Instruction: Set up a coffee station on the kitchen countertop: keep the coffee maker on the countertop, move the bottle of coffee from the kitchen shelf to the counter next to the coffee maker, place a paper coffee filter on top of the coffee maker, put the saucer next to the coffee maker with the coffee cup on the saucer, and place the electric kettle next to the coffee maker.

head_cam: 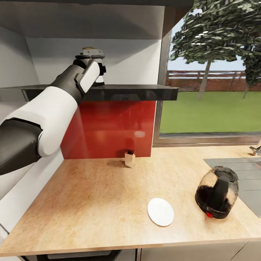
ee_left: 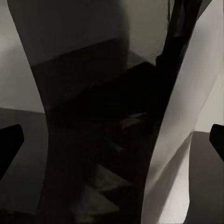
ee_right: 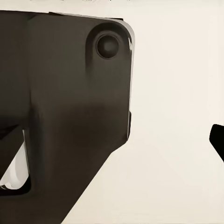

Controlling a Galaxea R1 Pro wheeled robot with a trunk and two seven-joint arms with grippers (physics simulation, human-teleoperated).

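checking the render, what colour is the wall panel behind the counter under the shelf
Glossy red; the wall panel shows best in the head view.

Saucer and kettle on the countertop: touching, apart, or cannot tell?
Apart. The head view shows bare countertop between the saucer and the kettle.

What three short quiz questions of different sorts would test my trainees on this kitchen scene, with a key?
1. True or false: the saucer lies on the kitchen countertop with a cup on it.
2. Which is nearer the sink: A the electric kettle, B the small tan box by the red backsplash?
3. Fill in: the left arm reaches up to the dark ____.

Key: 1 false, the saucer is bare. 2 A. 3 shelf.
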